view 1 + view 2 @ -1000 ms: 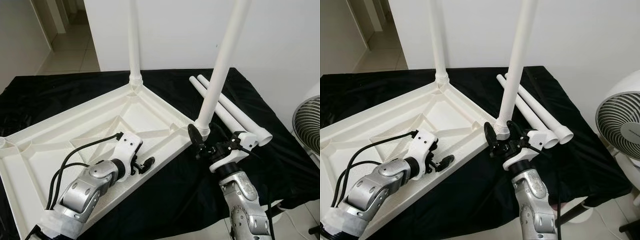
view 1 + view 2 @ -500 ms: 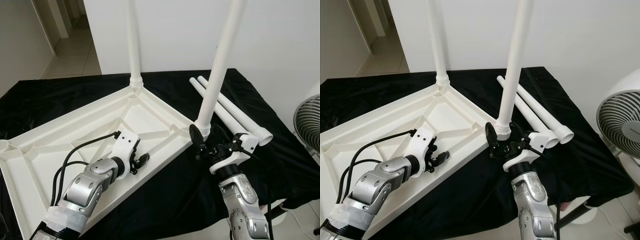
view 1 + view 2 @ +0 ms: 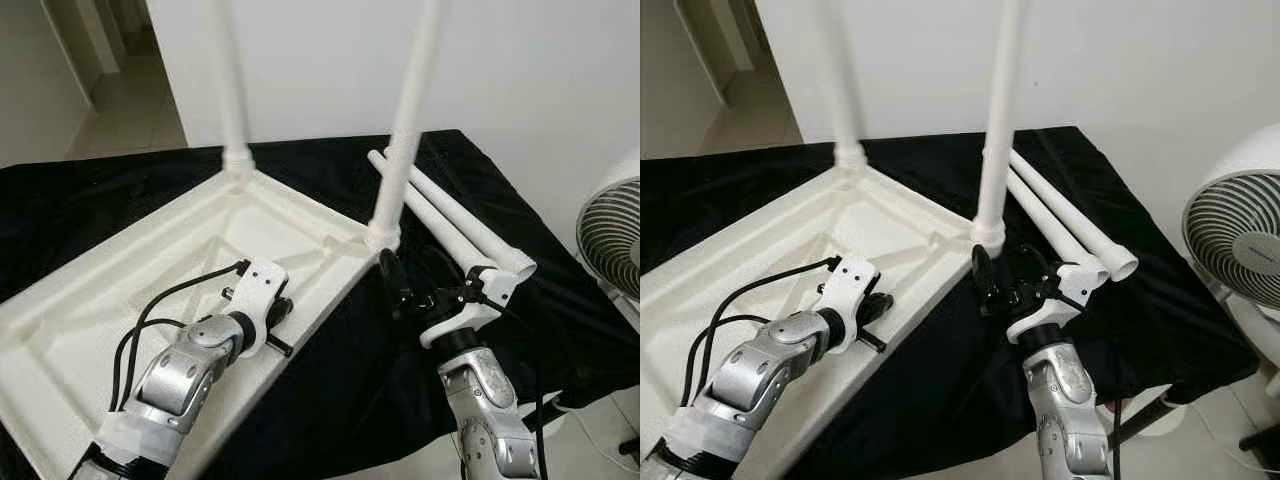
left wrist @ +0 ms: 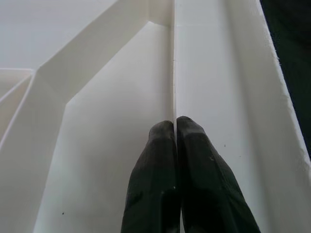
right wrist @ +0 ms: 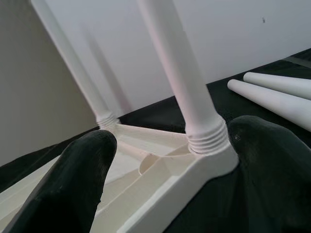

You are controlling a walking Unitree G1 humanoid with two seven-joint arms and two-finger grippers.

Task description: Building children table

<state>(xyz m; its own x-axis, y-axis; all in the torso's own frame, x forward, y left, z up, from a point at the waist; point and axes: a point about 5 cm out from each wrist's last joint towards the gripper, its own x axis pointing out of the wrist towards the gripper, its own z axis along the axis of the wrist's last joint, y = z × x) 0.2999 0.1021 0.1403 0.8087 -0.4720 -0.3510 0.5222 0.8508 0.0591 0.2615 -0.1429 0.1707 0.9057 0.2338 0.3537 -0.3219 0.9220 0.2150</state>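
Observation:
The white table top [image 3: 120, 290] lies upside down on a black cloth. Two white legs stand screwed into it: one at the far corner [image 3: 232, 110], one at the near right corner [image 3: 402, 130]. Two loose legs [image 3: 455, 220] lie on the cloth to the right. My left gripper [image 3: 280, 335] rests on the underside near the right rim; its fingertips [image 4: 167, 133] are shut together on a thin rib line. My right gripper [image 3: 412, 285] is open just in front of the near right corner, its fingers [image 5: 80, 170] spread to either side of the leg's threaded base [image 5: 206, 136].
A white fan [image 3: 610, 235] stands at the right, beyond the cloth's edge. A white wall rises right behind the table. A doorway and tiled floor [image 3: 120, 100] lie at the far left. Bare black cloth [image 3: 340, 400] lies in front between my arms.
The table top has shifted, with its standing legs. My left gripper has turned and closed in on the right rim, fingers now together. The right gripper stays by the corner leg.

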